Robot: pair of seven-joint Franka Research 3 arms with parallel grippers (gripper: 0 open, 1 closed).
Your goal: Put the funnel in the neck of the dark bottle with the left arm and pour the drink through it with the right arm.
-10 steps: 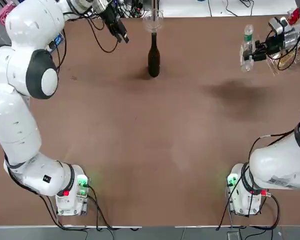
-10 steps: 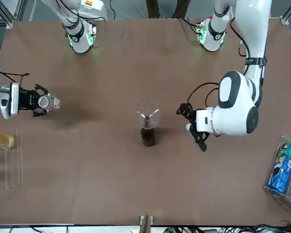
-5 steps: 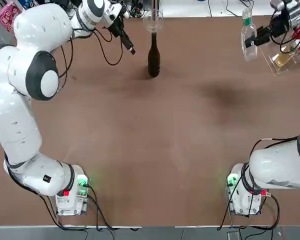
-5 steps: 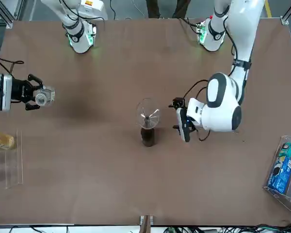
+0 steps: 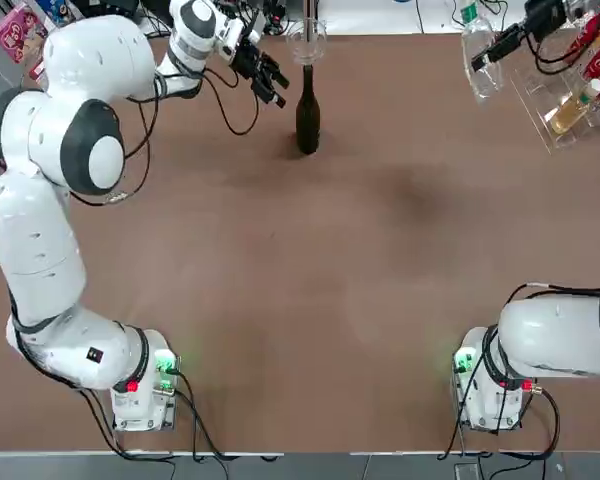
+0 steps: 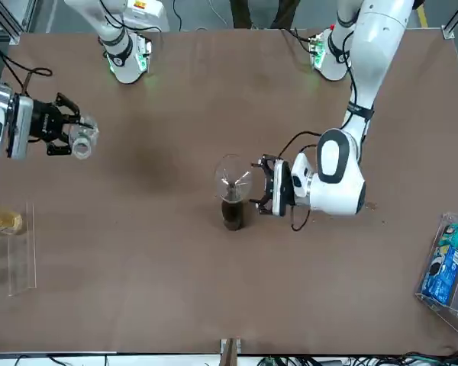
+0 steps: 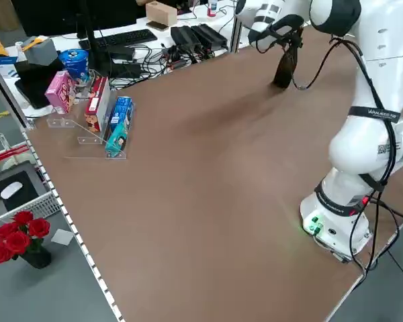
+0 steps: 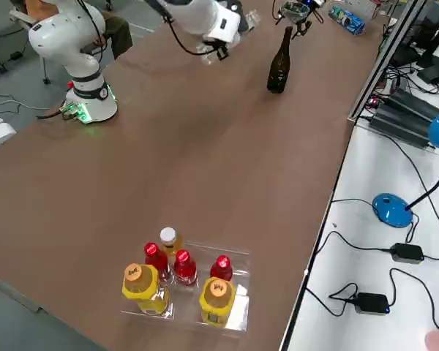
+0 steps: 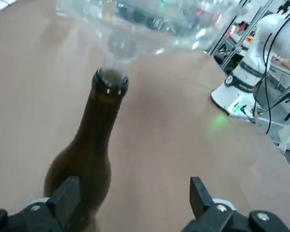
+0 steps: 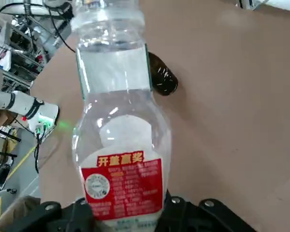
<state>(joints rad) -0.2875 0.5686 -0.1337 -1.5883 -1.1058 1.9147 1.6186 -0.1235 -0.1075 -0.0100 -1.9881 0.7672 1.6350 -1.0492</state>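
Left wrist view: clear funnel (image 9: 135, 24) sits atop dark bottle (image 9: 89, 159).

— Any writing you can actually read?

— Only on the drink (image 10: 122, 159): its red label (image 10: 127, 186) carries a line of yellow Chinese characters, 开盖赢奖. Below sits a round white seal and smaller print, too fine to make out.

— And the boxes near the desk's left edge?

— The colourful boxes (image 7: 94, 107) have printing, but none is legible. The red bottles (image 8: 183, 268) at the right edge likewise.
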